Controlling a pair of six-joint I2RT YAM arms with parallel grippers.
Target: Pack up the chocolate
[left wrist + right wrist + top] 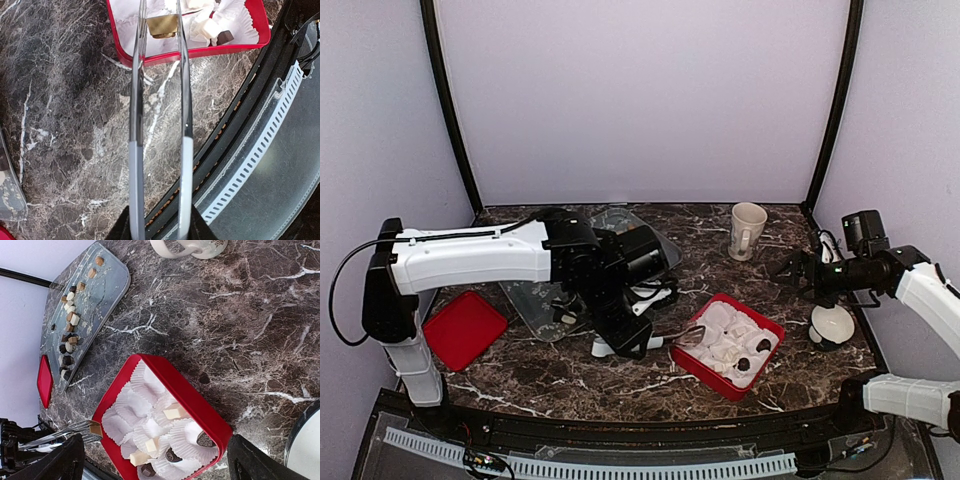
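You're holding a tan chocolate [163,25] in tweezers [185,100] that the left gripper [638,345] is clamping, just over the red box [200,51] rim at top centre. The right gripper [788,268] is gaping. The next move is likely lowering it into an empty paper cup [131,407].

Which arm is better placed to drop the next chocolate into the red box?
Left. The left gripper holds metal tongs pinching a tan-brown chocolate square just inside the red rectangular box's rim. The right gripper hangs open and empty beside the white bowl, away from the box.
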